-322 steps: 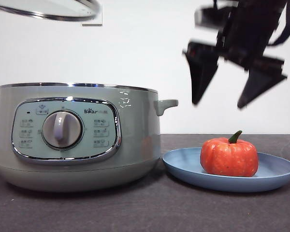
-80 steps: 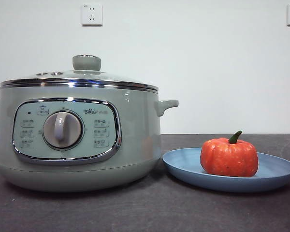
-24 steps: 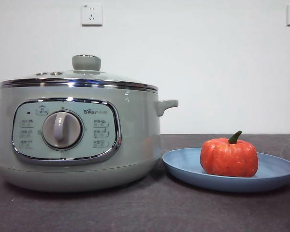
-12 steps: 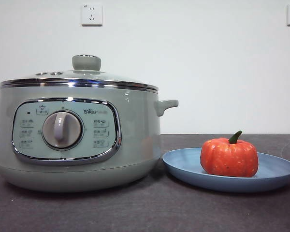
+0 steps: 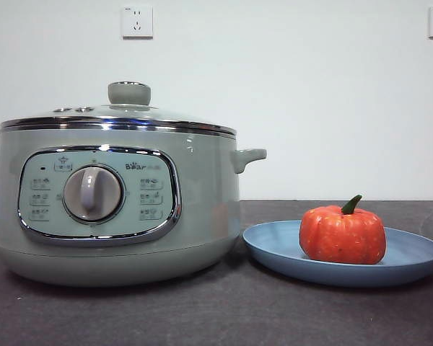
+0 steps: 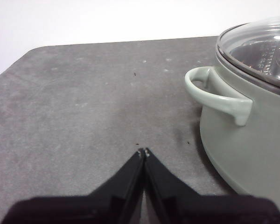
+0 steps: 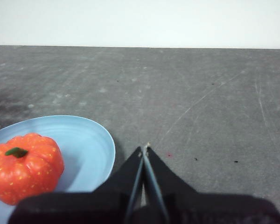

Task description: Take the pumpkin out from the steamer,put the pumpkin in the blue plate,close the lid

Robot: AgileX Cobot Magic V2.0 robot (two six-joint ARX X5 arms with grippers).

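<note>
The steamer point(image 5: 119, 202) fills the left half of the front view, its control panel and dial facing the camera. The lid point(image 5: 119, 119) sits on it, chrome rim level all round as far as this view shows, green knob upright at the centre. Through the glass in the left wrist view, only reflections and what looks like a ribbed insert can be made out; nothing orange shows inside.

The blue plate point(image 5: 411, 256) lies at lower right of the front view, just beside the steamer's base. The pumpkin point(image 5: 342, 234) stands on it, upright, stem curving up, resting about at the plate's middle and well within the rim.

Judging by how things lie, all three parts of the task look done. What remains is only to keep both arms off the table and leave the lid alone (a nudge at the knob could unseat it).

The left gripper point(image 6: 143, 152) hangs over bare table beside the steamer's side handle point(image 6: 219, 93), jaws pressed together on nothing. The right gripper point(image 7: 144, 149) is likewise pressed together and holds nothing, poised over the table just past the plate's edge.
</note>
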